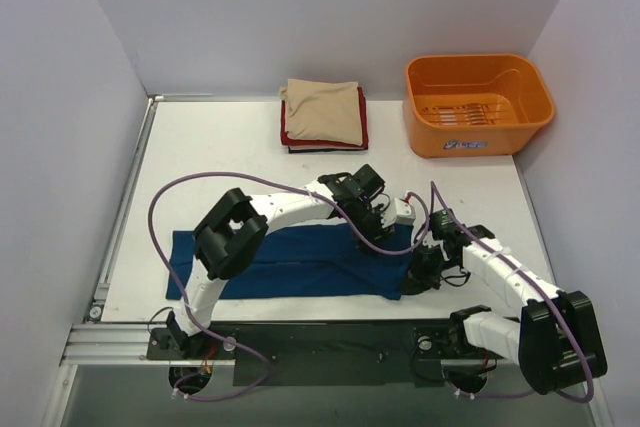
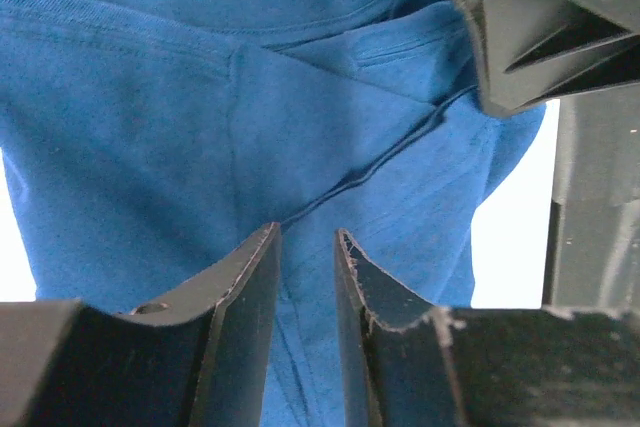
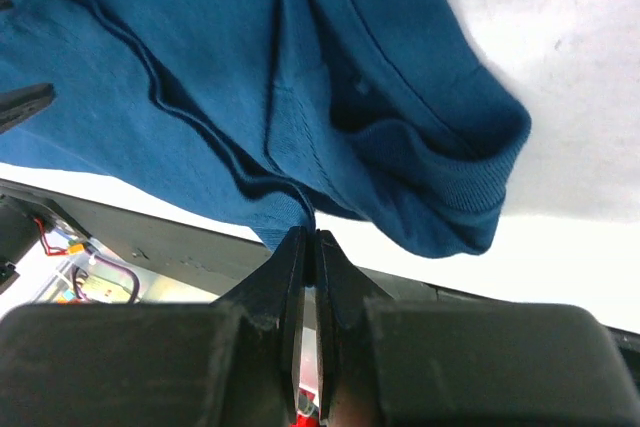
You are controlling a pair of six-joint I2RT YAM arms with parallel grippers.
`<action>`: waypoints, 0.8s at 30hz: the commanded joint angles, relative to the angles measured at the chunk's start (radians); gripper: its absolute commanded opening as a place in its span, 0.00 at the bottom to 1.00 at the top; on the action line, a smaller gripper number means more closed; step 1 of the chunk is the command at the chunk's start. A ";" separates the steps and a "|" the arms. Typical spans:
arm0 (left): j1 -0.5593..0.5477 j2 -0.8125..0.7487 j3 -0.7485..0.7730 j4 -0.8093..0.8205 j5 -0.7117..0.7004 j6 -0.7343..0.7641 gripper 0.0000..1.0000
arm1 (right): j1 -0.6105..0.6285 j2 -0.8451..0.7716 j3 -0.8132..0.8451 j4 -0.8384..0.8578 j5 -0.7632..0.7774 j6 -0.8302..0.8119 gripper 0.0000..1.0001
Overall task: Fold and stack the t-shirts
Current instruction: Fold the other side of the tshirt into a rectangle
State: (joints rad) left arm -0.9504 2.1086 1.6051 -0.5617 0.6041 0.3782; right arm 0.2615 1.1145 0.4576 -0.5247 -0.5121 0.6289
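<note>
Along the near edge of the tabletop (image 1: 220, 147) we see the dark blue t-shirt (image 1: 290, 265) lying flat. Our right gripper (image 3: 308, 239) is clamped tight on its edge at the right end. Our left gripper (image 2: 307, 239) hovers over the cloth, jaws slightly parted, holding nothing. Folded shirts (image 1: 323, 115) sit stacked at the far edge.

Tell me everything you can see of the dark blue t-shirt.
The dark blue t-shirt looks like soft knit cloth with stitched seams. It lies flat, partly folded and creased, across the near part of the table. The right claw is shut on its edge. The left claw hangs open just above the fabric.
</note>
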 commanded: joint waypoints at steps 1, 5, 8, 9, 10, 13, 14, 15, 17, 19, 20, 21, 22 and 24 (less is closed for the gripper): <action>-0.002 0.017 0.010 0.030 -0.064 0.037 0.39 | -0.010 0.007 -0.023 0.049 -0.006 0.043 0.00; -0.005 0.054 0.026 -0.020 -0.119 -0.005 0.44 | -0.010 0.001 -0.028 0.055 -0.009 0.038 0.00; -0.001 0.042 0.003 0.000 -0.135 -0.032 0.47 | -0.011 -0.010 -0.037 0.049 -0.006 0.041 0.00; -0.002 0.042 -0.005 0.003 -0.135 -0.042 0.48 | -0.011 -0.010 -0.042 0.046 -0.005 0.046 0.00; -0.008 0.037 -0.008 0.003 -0.135 -0.044 0.48 | -0.011 -0.015 -0.056 0.045 -0.006 0.057 0.00; -0.034 0.036 -0.016 -0.027 -0.156 -0.036 0.45 | -0.011 -0.030 -0.069 0.048 -0.003 0.060 0.00; -0.042 0.034 -0.019 -0.029 -0.162 -0.033 0.40 | -0.011 -0.028 -0.069 0.049 -0.002 0.060 0.00; -0.045 0.034 -0.023 -0.030 -0.162 -0.029 0.35 | -0.011 -0.030 -0.068 0.046 -0.003 0.060 0.00; -0.045 0.030 -0.025 -0.032 -0.156 -0.032 0.22 | -0.011 -0.030 -0.057 0.046 -0.005 0.057 0.00; -0.045 0.019 -0.020 -0.035 -0.152 -0.038 0.18 | -0.011 -0.030 -0.051 0.046 -0.005 0.055 0.00; -0.045 0.011 -0.016 -0.037 -0.152 -0.041 0.15 | -0.013 -0.028 -0.050 0.048 -0.005 0.055 0.00; -0.045 -0.002 -0.013 -0.038 -0.152 -0.042 0.15 | -0.011 -0.025 -0.050 0.046 -0.006 0.052 0.00; -0.047 -0.009 -0.007 -0.038 -0.153 -0.047 0.11 | -0.011 -0.025 -0.048 0.045 -0.008 0.052 0.00; -0.042 -0.022 0.004 -0.037 -0.155 -0.062 0.01 | -0.011 -0.027 -0.050 0.043 -0.006 0.052 0.00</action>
State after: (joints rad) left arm -0.9855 2.1498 1.6009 -0.5686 0.4484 0.3431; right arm 0.2554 1.1015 0.3923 -0.4519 -0.5133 0.6777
